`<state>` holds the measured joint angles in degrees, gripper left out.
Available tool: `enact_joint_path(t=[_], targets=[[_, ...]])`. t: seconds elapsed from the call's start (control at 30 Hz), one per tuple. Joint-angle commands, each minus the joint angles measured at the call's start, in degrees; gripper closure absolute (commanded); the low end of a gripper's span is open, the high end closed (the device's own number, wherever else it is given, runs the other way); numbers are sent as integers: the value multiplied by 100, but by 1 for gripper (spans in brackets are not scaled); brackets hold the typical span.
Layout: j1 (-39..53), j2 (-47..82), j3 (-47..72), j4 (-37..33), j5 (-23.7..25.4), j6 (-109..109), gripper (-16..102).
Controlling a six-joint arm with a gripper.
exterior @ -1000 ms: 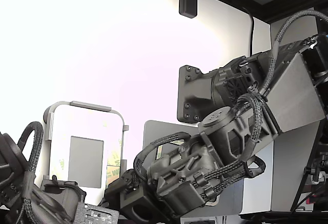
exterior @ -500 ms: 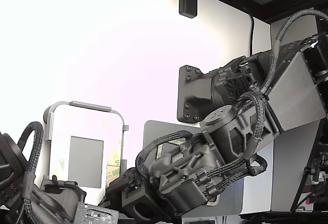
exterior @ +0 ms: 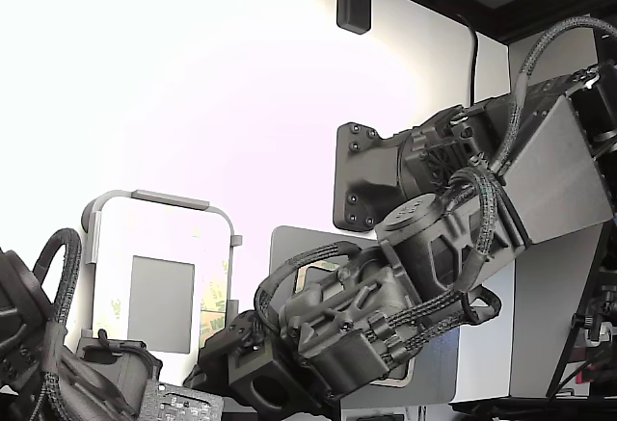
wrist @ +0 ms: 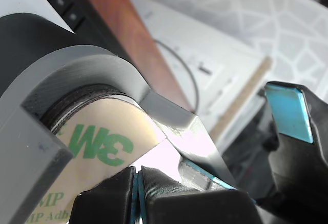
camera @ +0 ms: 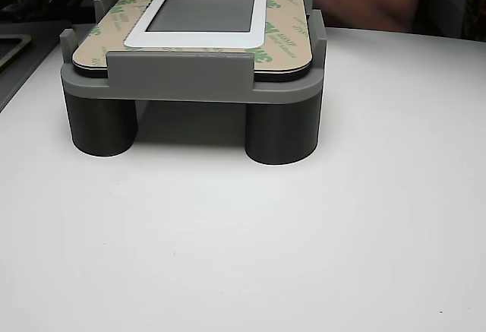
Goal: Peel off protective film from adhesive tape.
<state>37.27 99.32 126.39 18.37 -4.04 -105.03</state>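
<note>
The protective film (wrist: 97,142) is pale yellow with green 3M print. It lies on the adhesive tape at a rounded corner of the grey fixture (wrist: 77,75); the tape under it is hidden. In the other view the film (camera: 285,13) borders a white-framed plate (camera: 199,11). In the exterior view the film (exterior: 218,310) shows along the plate's right side. My gripper (wrist: 225,157) is at that corner, jaws closed. One blue-padded finger (wrist: 289,111) of the other arm stands off the fixture. My two fingers sit together at the film's edge. In the exterior view the gripper (exterior: 217,354) is low by the fixture.
The fixture (camera: 190,77) stands on two round legs on a white table (camera: 243,241). A second dark arm (exterior: 58,363) sits at the exterior view's lower left. A grey plate (exterior: 289,248) lies behind my arm. A brown strip (wrist: 128,34) and a white patterned surface lie beyond the fixture.
My arm has shifted slightly to the exterior view's right. The fixture and plate have not moved.
</note>
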Motion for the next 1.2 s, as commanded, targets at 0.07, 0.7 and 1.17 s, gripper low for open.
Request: enact_joint_path(t=[0.07, 0.7, 1.17], targets=[[-88, 211, -44, -35, -9, 0, 95], [-88, 272, -149, 185, 0, 0, 93], [-88, 334, -185, 325, 18, -9, 93]])
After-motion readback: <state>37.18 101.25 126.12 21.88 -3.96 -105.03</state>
